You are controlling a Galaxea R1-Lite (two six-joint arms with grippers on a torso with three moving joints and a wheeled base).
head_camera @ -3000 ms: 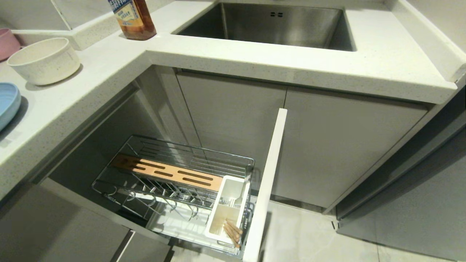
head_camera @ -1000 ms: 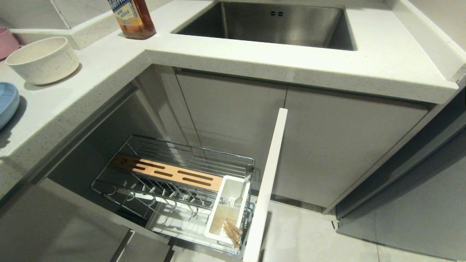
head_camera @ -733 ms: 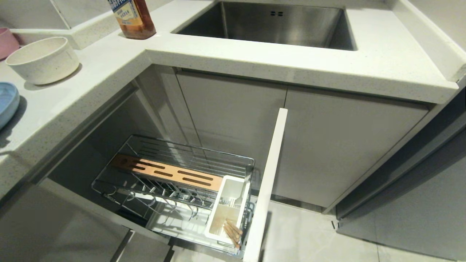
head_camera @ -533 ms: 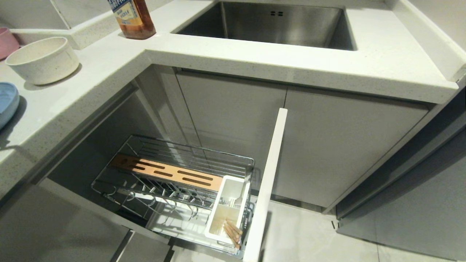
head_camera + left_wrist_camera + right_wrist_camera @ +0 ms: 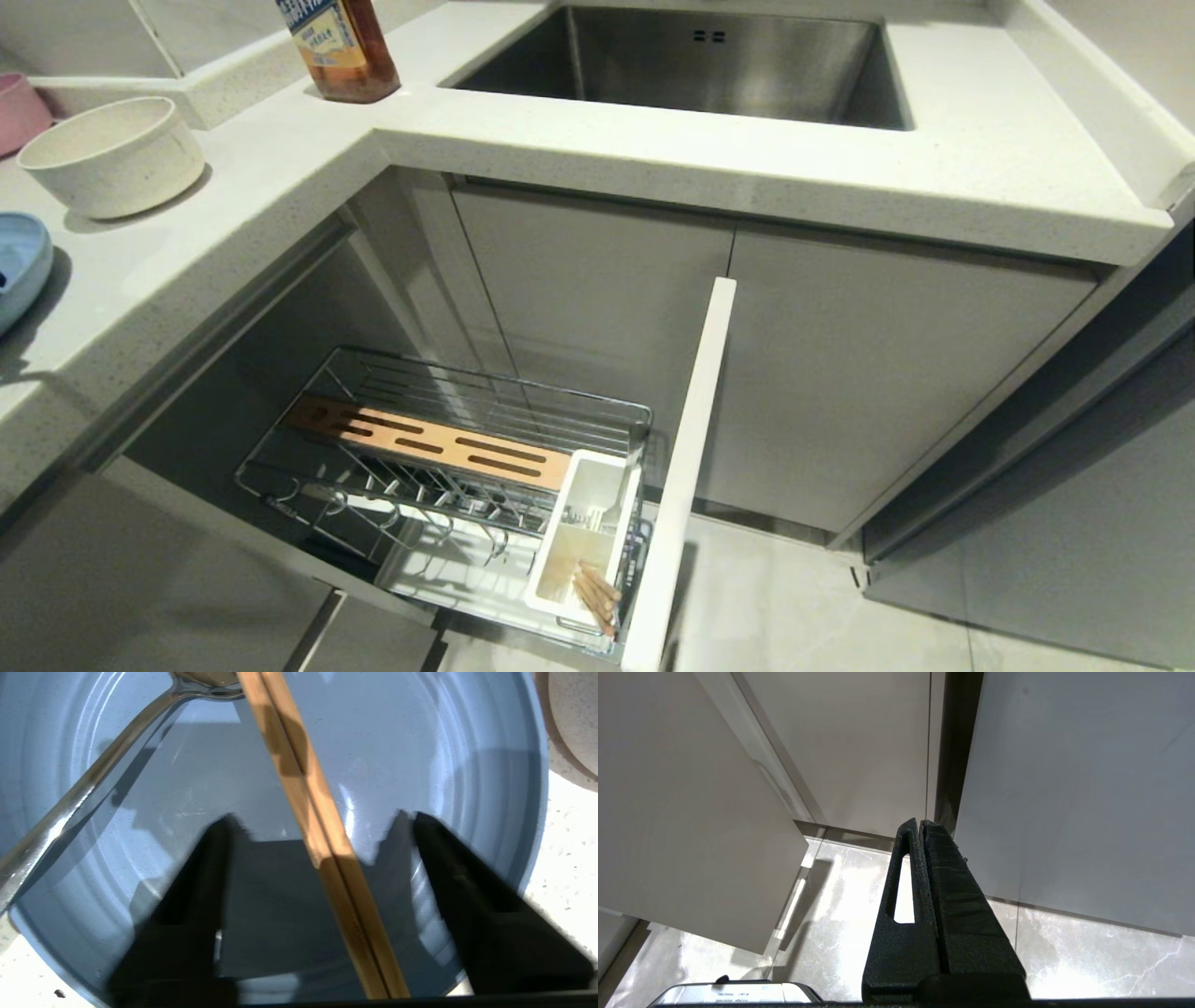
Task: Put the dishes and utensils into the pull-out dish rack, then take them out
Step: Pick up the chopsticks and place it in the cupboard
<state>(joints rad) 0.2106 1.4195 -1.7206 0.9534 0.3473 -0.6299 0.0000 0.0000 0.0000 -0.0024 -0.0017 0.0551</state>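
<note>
My left gripper [image 5: 322, 819] hangs close over the light-blue plate [image 5: 444, 742], open, its black fingers [image 5: 201, 882] standing on either side of a pair of wooden chopsticks [image 5: 299, 779] lying in the plate. A metal spoon [image 5: 93, 779] lies in the plate beside them. In the head view only the plate's edge [image 5: 19, 261] shows at far left, next to the cream bowl [image 5: 112, 154]. The pull-out dish rack [image 5: 560, 397] stands open below, with wooden sticks [image 5: 597, 595] in its white holder [image 5: 597, 485]. My right gripper [image 5: 920, 823] is shut, parked over the floor.
A brown bottle [image 5: 341, 47] and a steel sink [image 5: 709, 65] lie at the back of the speckled countertop [image 5: 233, 187]. A pink bowl [image 5: 14, 107] sits at far left. The rack's tall pale front [image 5: 691, 448] juts out over the tiled floor [image 5: 803, 607].
A shadow has spread on the countertop beside the blue plate. The rack, the bowl and the sticks in the holder have kept their places.
</note>
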